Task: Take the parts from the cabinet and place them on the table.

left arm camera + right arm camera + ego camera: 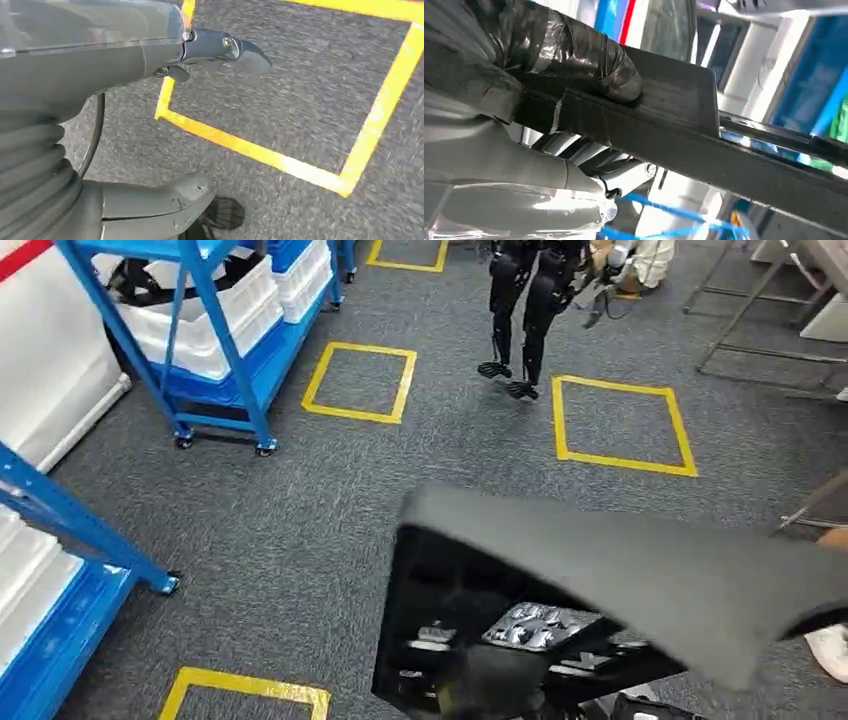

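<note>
Right hand has its fingers clamped on the black part — left hand fingers apart, holding nothing.

Black part (far end cut off)

The head view is taken from high on the body, facing forward and down over the grey carpet with its yellow tape squares and blue racks. The left wrist view is taken close behind the left hand, facing down at the same carpet and a yellow square. The right wrist view is set tight against the right hand and a black part; blue racking is seen blurred behind.
</note>
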Controlling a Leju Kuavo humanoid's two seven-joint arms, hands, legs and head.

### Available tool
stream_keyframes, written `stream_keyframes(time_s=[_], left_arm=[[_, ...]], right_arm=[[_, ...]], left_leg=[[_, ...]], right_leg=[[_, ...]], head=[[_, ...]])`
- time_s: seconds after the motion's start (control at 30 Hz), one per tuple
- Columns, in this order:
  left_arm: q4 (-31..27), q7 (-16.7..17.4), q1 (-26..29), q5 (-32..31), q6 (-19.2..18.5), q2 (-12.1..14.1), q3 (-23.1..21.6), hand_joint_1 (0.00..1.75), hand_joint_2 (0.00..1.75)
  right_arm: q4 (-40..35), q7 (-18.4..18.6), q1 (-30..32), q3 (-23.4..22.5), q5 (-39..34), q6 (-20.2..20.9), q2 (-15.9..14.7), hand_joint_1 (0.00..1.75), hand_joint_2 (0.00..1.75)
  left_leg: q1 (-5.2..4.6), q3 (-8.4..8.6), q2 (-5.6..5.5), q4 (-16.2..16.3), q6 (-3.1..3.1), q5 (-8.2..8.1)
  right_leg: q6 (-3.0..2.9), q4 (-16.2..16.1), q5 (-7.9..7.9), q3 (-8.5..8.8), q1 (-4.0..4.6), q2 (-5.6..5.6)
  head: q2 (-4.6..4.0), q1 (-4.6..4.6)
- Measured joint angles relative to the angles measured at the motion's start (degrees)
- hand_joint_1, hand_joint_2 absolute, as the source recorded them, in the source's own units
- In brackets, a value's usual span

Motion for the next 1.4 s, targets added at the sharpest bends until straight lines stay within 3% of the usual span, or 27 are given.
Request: stream_keyframes(time_s=[0.07, 0.1, 0.17, 0.23, 0.27, 0.33, 0.4, 0.43, 0.47, 0.57, 0.6, 0.67, 0.73, 0.77, 0.83, 0.87, 0.9, 0.93, 0.97, 1.07, 1.1, 1.17, 1.2, 1.27, 1.33, 1.37, 1.4], left_arm=[[0.00, 0.02, -0.22, 0.00, -1.17, -0.20, 0.02, 0.00, 1.75], [0.00, 0.07, -0.37, 0.02, -1.77, -0.17, 0.02, 0.00, 1.75], [0.00, 0.15, -0.15, 0.07, -2.45, -0.15, 0.13, 0.00, 1.75], [0.00, 0.17, 0.27, 0.07, -2.45, 0.02, 0.35, 0.00, 1.75], [0.00, 0.24, 0.41, 0.02, -2.42, 0.00, 0.35, 0.00, 1.75], [0.00, 0.26, 0.40, 0.00, -2.42, 0.00, 0.37, 0.00, 1.75], [0.00, 0.26, 0.40, -0.07, -2.36, 0.00, 0.37, 0.00, 1.75], [0.00, 0.28, 0.42, -0.15, -2.36, -0.09, 0.39, 0.00, 1.75], [0.00, 0.37, 0.45, -0.24, -2.34, -0.07, 0.46, 0.00, 1.75], [0.00, 0.48, 0.12, -0.46, -1.97, -0.09, 0.46, 0.00, 1.75], [0.00, 0.48, -0.07, -0.48, -1.88, -0.13, 0.46, 0.00, 1.75], [0.00, 0.50, 0.08, -0.50, -1.62, -0.11, 0.48, 0.00, 1.75], [0.00, 0.50, 0.51, -0.59, -1.62, -0.11, 0.48, 0.00, 1.75], [0.00, 0.48, 0.55, -0.70, -1.62, -0.11, 0.48, 0.00, 1.75], [0.00, 0.33, 0.36, -0.87, -1.64, -0.11, 0.48, 0.00, 1.75], [0.00, 0.31, 0.22, -0.98, -1.66, -0.13, 0.48, 0.00, 1.75], [0.00, 0.24, 0.11, -0.98, -1.66, -0.15, 0.48, 0.00, 1.75], [0.00, 0.20, 0.05, -0.98, -1.66, -0.26, 0.48, 0.00, 1.75], [0.00, 0.15, 0.07, -0.98, -1.66, -0.48, 0.48, 0.00, 1.75], [0.00, 0.15, -0.08, -1.03, -1.66, -0.66, 0.48, 0.00, 1.75], [0.00, 0.15, -0.22, -1.09, -1.66, -0.70, 0.48, 0.00, 1.75], [0.00, 0.09, -0.27, -1.14, -1.66, -0.66, 0.48, 0.00, 1.75], [0.00, 0.11, -0.13, -1.16, -1.64, -0.57, 0.48, 0.00, 1.75], [0.00, 0.11, 0.17, -1.16, -1.62, -0.48, 0.50, 0.00, 1.75], [0.00, 0.15, 0.25, -1.20, -1.62, -0.50, 0.50, 0.00, 1.75], [0.00, 0.15, 0.19, -1.18, -1.62, -0.48, 0.50, 0.00, 1.75], [0.00, 0.15, 0.11, -1.18, -1.62, -0.46, 0.50, 0.00, 1.75]], right_arm=[[0.44, 0.68, 0.06, -1.33, -0.74, 1.33, 0.74, 1.75, 1.75], [0.57, 0.87, 0.31, -1.81, -0.89, 1.83, 1.24, 1.75, 1.75], [1.01, 1.11, -0.30, -2.58, -1.13, 2.34, 2.12, 1.75, 1.75], [1.55, 1.64, -0.25, -2.90, -1.13, 2.73, 2.77, 1.75, 1.75], [1.68, 1.83, -0.25, -2.95, -1.09, 2.86, 2.97, 1.75, 1.75], [1.79, 1.90, -0.25, -2.95, -1.03, 2.90, 3.19, 1.75, 1.75], [1.90, 2.19, -0.24, -2.95, -0.81, 3.25, 3.39, 1.75, 1.75], [1.94, 2.40, -0.35, -2.95, -0.68, 3.41, 3.43, 1.75, 1.75], [1.90, 2.68, -0.52, -2.95, -0.48, 3.62, 3.43, 1.75, 1.75], [1.60, 2.91, -0.37, -2.93, 0.37, 3.82, 3.45, 1.75, 1.75], [1.44, 2.93, -0.28, -2.90, 0.57, 3.82, 3.45, 1.75, 1.75], [1.05, 2.95, -0.76, -2.73, 0.98, 3.69, 3.43, 1.75, 1.75], [1.05, 2.95, -0.75, -2.33, 1.31, 3.32, 3.43, 1.75, 1.75], [1.05, 2.95, -0.75, -2.14, 1.36, 3.15, 3.43, 1.75, 1.75], [1.05, 2.93, -0.77, -1.83, 1.36, 2.82, 3.41, 1.75, 1.75], [1.03, 2.93, -0.80, -1.70, 1.36, 2.77, 3.41, 1.75, 1.75], [0.85, 2.93, -0.87, -1.53, 1.36, 2.73, 3.41, 1.75, 1.75], [0.54, 2.93, -1.02, -1.37, 1.36, 2.73, 3.41, 1.75, 1.75], [0.39, 2.93, -1.45, -1.24, 1.36, 2.73, 3.41, 1.75, 1.75], [0.09, 2.88, -1.67, -0.96, 1.36, 2.73, 3.41, 1.75, 1.75], [-0.09, 2.88, -1.66, -0.94, 1.36, 2.73, 3.41, 1.75, 1.75], [-0.26, 2.88, -2.00, -0.70, 1.34, 2.84, 3.39, 1.75, 1.75], [-0.22, 2.93, -1.97, -0.48, 1.36, 2.84, 3.41, 1.75, 1.75], [-0.22, 2.93, -1.85, -0.32, 1.36, 2.84, 3.39, 1.75, 1.75], [-0.20, 2.95, -1.83, -0.06, 1.38, 2.84, 3.39, 1.75, 1.75], [-0.20, 2.95, -1.86, -0.06, 1.38, 2.84, 3.39, 1.75, 1.75], [-0.20, 2.99, -1.84, 0.03, 1.38, 2.90, 3.39, 1.75, 1.75]], left_leg=[[-0.17, 0.77, 1.41, -0.66, -0.49, -0.04], [0.12, 0.57, -0.73, 0.35, -0.61, -0.78], [0.02, -2.99, -4.90, 7.38, -0.81, -4.62], [0.06, -7.92, -5.91, 16.41, -1.06, -8.02], [0.08, -9.32, -5.98, 18.41, -1.19, -7.80], [0.28, -8.23, -6.09, 14.11, -1.57, -3.31], [0.89, -4.18, -8.28, 4.39, -2.21, 2.33], [1.20, -3.55, -10.95, 2.15, -2.58, 2.45], [1.09, -2.82, -11.14, 0.87, -1.63, 1.98], [0.68, -2.52, -9.31, 0.67, -0.24, 2.14], [0.83, -2.46, -8.42, 0.35, 0.25, 2.44], [0.60, -2.50, -7.20, 0.31, 0.68, 2.39], [0.28, -2.52, -5.68, 0.33, 0.87, 2.20], [0.14, -2.51, -4.97, 0.34, 0.85, 2.12], [-0.02, -2.18, -3.69, 0.27, 0.86, 1.94], [-0.03, -1.79, -3.14, 0.08, 0.83, 1.85], [-0.02, -1.39, -2.64, -0.11, 0.75, 1.78], [0.01, -1.01, -2.26, -0.32, 0.68, 1.73], [-0.25, -0.86, -1.65, -0.30, 0.30, 1.42], [0.02, -0.16, 0.29, -1.05, -0.38, 1.28], [-0.36, -0.06, 0.60, -1.06, -0.74, 1.09], [0.07, -2.20, -4.41, 4.45, -0.93, -2.24], [0.09, -4.51, -5.58, 9.13, -1.09, -4.61], [0.10, -9.20, -6.09, 17.69, -1.48, -7.77], [0.23, -9.19, -6.10, 16.41, -1.77, -5.08], [0.31, -8.04, -6.20, 13.53, -1.85, -3.05], [0.53, -4.99, -6.97, 6.80, -2.01, 0.73]], right_leg=[[-0.37, -1.07, 0.57, 0.30, 0.07, 1.62], [0.14, -2.13, 1.34, 1.32, -0.97, 2.10], [-0.13, -2.52, 1.43, 1.45, -0.94, 3.45], [-0.33, -2.06, 1.23, 1.31, -0.95, 5.14], [-0.25, -1.87, 1.08, 1.38, -1.05, 6.04], [0.11, -1.25, 0.55, 1.64, -1.43, 7.61], [0.84, -0.67, -0.25, 2.27, -1.92, 8.98], [1.28, -0.31, -0.57, 2.23, -1.76, 9.66], [1.48, -0.09, -0.74, 1.99, -1.95, 10.34], [2.57, -0.48, -0.32, 1.46, -2.37, 12.20], [2.62, 0.17, -0.66, 1.37, -2.47, 11.04], [3.29, 6.67, -4.83, -1.94, -2.26, 5.94], [3.63, 15.93, -8.81, -6.67, -2.51, 4.70], [3.61, 18.83, -9.39, -8.25, -2.56, 4.54], [3.13, 15.76, -6.28, -6.93, -2.45, 4.51], [2.62, 10.53, -3.51, -4.22, -2.18, 4.26], [2.02, 4.80, -1.02, -1.09, -1.68, 3.21], [1.15, -0.07, 0.26, 1.65, -0.77, 0.12], [1.01, -1.11, -0.37, 1.77, -0.52, -0.23], [0.22, -1.60, -0.24, 1.70, -0.19, 1.84], [-0.15, -2.79, 0.62, 2.56, -0.74, 2.74], [-0.27, -3.42, 1.41, 2.81, -1.07, 3.59], [-0.42, -3.15, 1.32, 2.61, -1.08, 4.22], [-0.49, -2.32, 0.95, 2.07, -1.08, 5.70], [-0.23, -2.03, 0.60, 2.40, -1.24, 7.16], [-0.06, -1.76, 0.40, 2.50, -1.34, 7.68], [0.25, -1.33, -0.03, 2.80, -1.56, 8.49]], head=[[0.00, -0.02], [0.00, -0.02], [0.00, -0.07], [0.00, -0.07], [0.00, -0.09], [-0.02, -0.07], [-0.02, -0.06], [0.00, -0.07], [-0.02, 0.00], [-0.02, -0.02], [0.00, -0.04], [-0.02, -0.02], [0.00, -0.02], [0.00, -0.02], [-0.02, -0.02], [0.00, -0.02], [0.00, 0.00], [0.00, -0.02], [0.00, 0.00], [0.00, 0.00], [0.00, -0.04], [-0.02, -0.04], [-0.02, -0.04], [-0.02, -0.04], [0.00, -0.04], [-0.02, -0.04], [-0.02, -0.04]])
